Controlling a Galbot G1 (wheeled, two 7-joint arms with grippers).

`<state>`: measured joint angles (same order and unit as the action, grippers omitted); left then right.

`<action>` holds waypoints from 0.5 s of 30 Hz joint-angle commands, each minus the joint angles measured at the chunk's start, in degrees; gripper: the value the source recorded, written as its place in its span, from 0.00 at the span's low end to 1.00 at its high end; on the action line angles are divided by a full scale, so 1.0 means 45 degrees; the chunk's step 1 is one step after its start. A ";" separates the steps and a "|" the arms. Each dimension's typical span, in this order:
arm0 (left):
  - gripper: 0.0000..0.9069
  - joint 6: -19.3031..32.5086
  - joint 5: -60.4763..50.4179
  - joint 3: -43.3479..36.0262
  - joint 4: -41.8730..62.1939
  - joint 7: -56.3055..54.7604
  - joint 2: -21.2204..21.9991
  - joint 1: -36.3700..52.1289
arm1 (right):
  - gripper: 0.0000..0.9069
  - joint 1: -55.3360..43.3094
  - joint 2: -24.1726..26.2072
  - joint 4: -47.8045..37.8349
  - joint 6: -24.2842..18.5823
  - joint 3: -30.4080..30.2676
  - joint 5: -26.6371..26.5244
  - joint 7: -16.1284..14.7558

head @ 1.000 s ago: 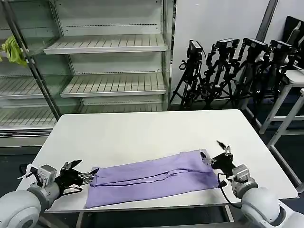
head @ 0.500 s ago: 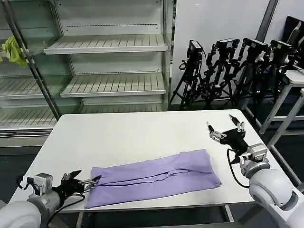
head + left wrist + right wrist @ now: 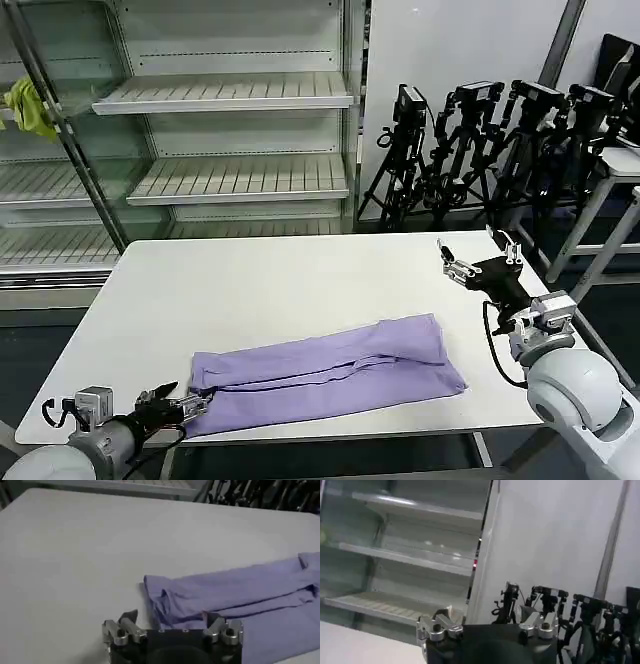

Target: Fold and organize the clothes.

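Shirt (image 3: 325,375) is lavender and lies folded into a long strip across the near part of the white surface (image 3: 300,280), running from close to the left claw (image 3: 190,404) over toward the right side. The left claw sits low at the near left corner of the surface, fingers apart and holding nothing, and the shirt's left end is just beyond its tips; in the left wrist view that bunched end (image 3: 165,597) is right ahead of the fingers (image 3: 125,627), close but not pinched. The right claw (image 3: 480,262) hangs up in the air off the far right edge of the surface, fingers spread wide and empty, well apart from the shirt, which lies below it and off toward the robot's left. Behind the surface there are bare shelves (image 3: 225,95) with a yellow-green cloth (image 3: 28,108) hanging at the far left, plus a bunch of tripods (image 3: 490,150) near the wall.
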<state>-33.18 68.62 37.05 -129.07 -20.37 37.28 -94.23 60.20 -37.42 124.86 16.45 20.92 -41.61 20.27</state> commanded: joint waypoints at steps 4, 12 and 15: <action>0.98 0.0009 -0.0098 -0.0248 0.0439 0.0190 0.1175 0.0165 | 1.00 0.0224 -0.0219 0.0428 0.0042 0.0238 -0.0035 0.0040; 0.97 0.0013 -0.0371 -0.0386 0.0745 0.0470 0.1535 0.0310 | 1.00 0.0458 -0.0378 0.0479 0.0049 0.0219 0.0119 0.0024; 0.91 0.0013 -0.0369 -0.0378 0.0770 0.0497 0.1643 0.0393 | 1.00 0.0473 -0.0442 0.0456 0.0048 0.0162 0.0173 0.0022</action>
<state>-32.92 67.13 35.69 -126.43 -18.51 42.76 -92.67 62.09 -39.24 126.53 16.65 21.55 -40.87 20.37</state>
